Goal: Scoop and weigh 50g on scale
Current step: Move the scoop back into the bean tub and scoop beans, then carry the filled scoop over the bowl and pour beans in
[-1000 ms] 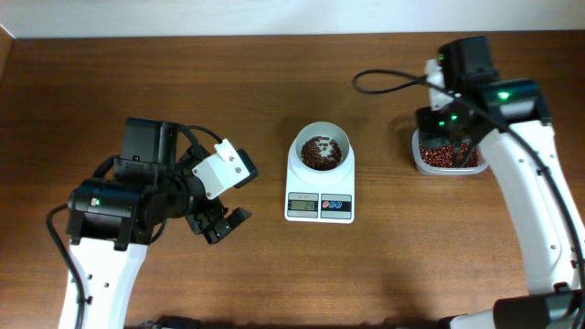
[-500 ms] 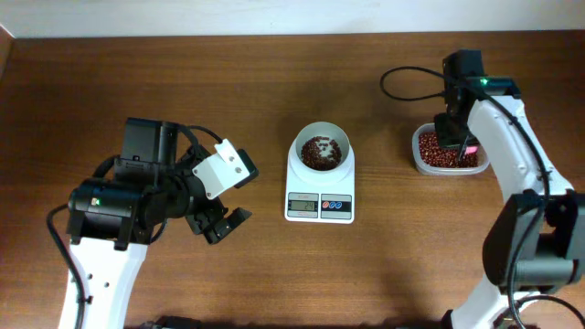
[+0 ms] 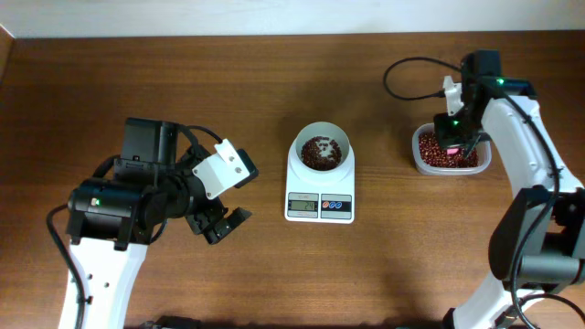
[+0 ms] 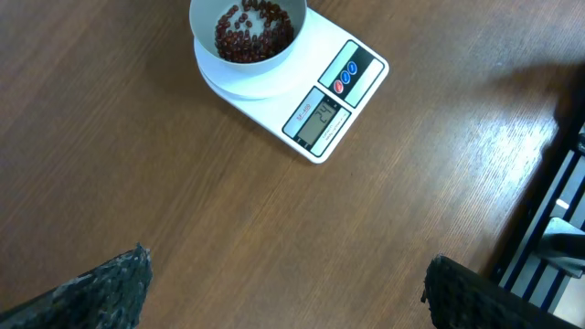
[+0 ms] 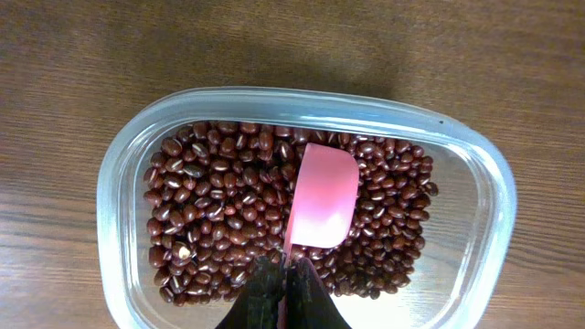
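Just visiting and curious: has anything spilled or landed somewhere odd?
Nothing stands out. The beans lie only in the bowl on the scale and the clear tub, none loose on the table; the scale sits flat.

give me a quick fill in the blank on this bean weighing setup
The right tool grips a ____ measuring spoon at the clear tub of beans. The left tool is wide ____, holding nothing. More beans lie in the ____ bowl on the scale.
Missing words: pink; open; white.
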